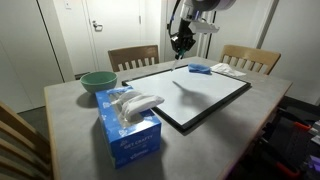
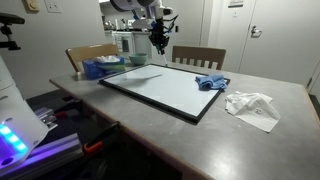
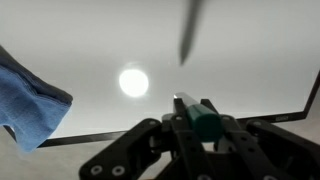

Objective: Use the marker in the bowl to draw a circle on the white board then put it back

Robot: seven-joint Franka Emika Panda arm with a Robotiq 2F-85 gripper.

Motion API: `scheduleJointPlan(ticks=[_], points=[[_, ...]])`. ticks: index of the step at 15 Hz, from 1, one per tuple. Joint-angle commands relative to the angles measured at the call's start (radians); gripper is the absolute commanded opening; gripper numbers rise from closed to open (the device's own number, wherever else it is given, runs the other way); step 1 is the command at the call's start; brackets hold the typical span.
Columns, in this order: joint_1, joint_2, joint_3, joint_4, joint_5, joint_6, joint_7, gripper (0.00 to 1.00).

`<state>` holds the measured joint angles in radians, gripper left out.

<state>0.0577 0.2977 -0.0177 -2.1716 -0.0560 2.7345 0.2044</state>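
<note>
A: Holding what in the claw?
B: Pinching the marker, pressed tight on it, long axis pointing down at the white board. Hovering above the surface, not touching.
A: Which way next?
B: Straight down, most likely; no circle to be seen yet.
A: Anything in the way?
B: Nothing underneath. Blue cloth at the board's edge; bowl and tissue box well apart, off the board.

A blue tissue box stands near a corner of the grey table. A blue cloth lies near crumpled white paper. A wooden chair and a second chair stand at the table's far edge.
</note>
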Motion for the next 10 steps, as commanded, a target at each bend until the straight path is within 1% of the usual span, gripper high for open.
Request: scheduleJointPlan(ticks=[1, 3, 10], points=[[-0.021, 0.012, 0.02, -0.018, 0.078, 0.047, -0.03, 0.05], [-0.019, 0.016, 0.018, -0.017, 0.101, 0.038, -0.027, 0.05], [-0.022, 0.032, 0.022, -0.021, 0.117, 0.051, -0.043, 0.05]])
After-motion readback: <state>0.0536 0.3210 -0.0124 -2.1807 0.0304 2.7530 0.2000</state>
